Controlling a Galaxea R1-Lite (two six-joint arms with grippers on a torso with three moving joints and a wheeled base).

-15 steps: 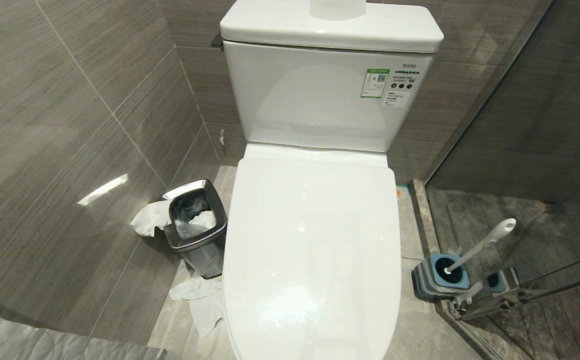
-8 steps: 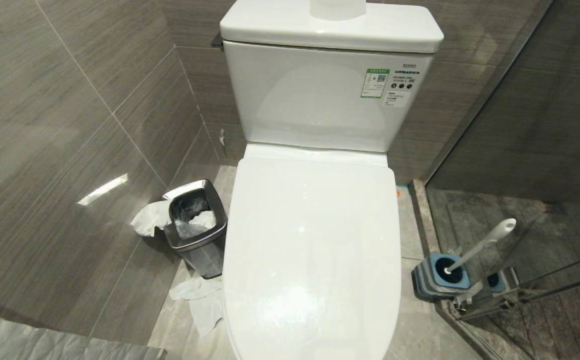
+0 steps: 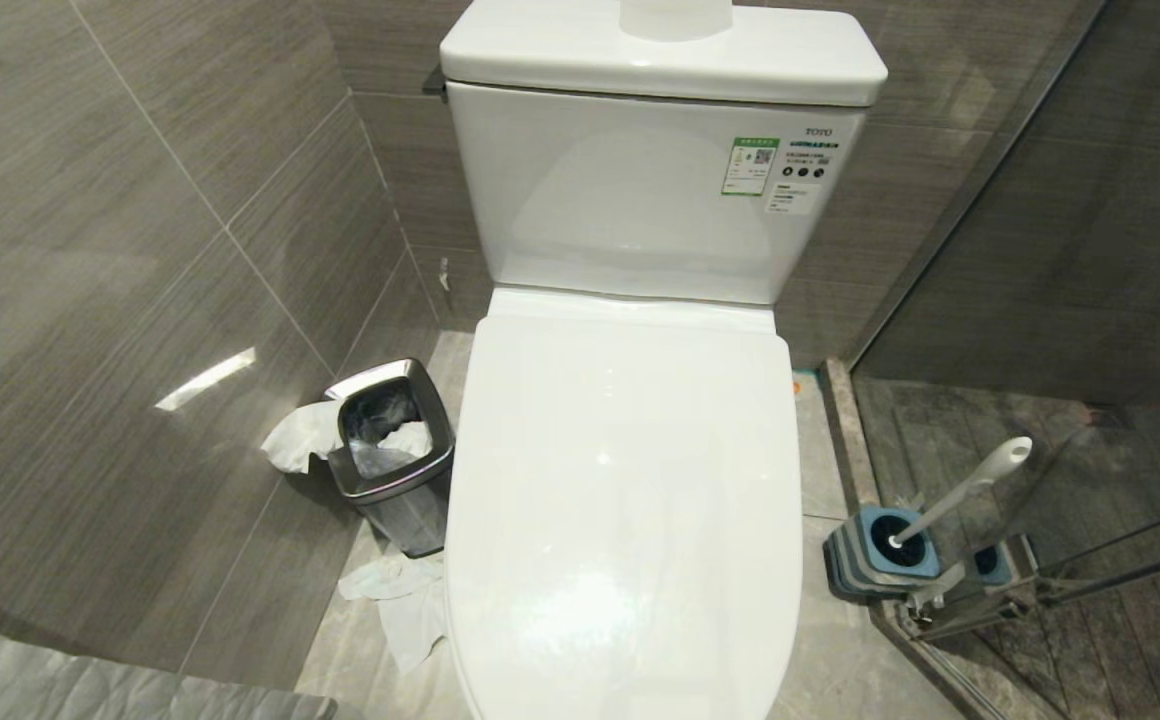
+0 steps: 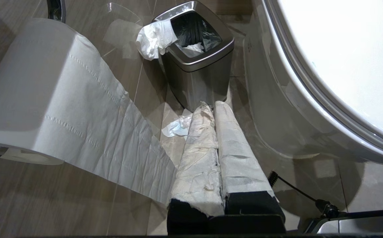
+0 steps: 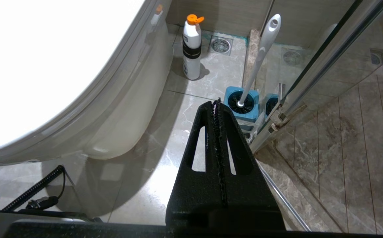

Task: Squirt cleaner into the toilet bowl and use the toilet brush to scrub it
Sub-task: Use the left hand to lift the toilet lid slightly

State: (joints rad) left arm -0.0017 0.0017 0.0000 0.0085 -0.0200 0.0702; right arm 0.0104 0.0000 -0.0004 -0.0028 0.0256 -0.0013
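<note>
Both grippers hang low beside the toilet bowl (image 3: 624,480) with their fingers pressed together and nothing between them. Wrapped in white paper or tape, the left gripper (image 4: 213,106) points toward the square steel waste bin (image 4: 196,59), with a hanging toilet paper roll (image 4: 36,96) close on its outer side and crumpled tissue (image 4: 178,127) on the floor just ahead. Bare and black, the right gripper (image 5: 216,103) points at the toilet brush (image 5: 261,53), whose white handle leans out of its blue holder (image 5: 241,105) against the glass shower door (image 5: 327,62). A white bottle with an orange cap (image 5: 191,46) stands on the floor next to the bowl's base, near a floor drain (image 5: 220,45). From the head camera the toilet's lid is down, and the tank (image 3: 640,190) carries a green-bordered sticker (image 3: 750,166) with a QR code and, beside it, the brand TOTO; the smaller print cannot be read.
</note>
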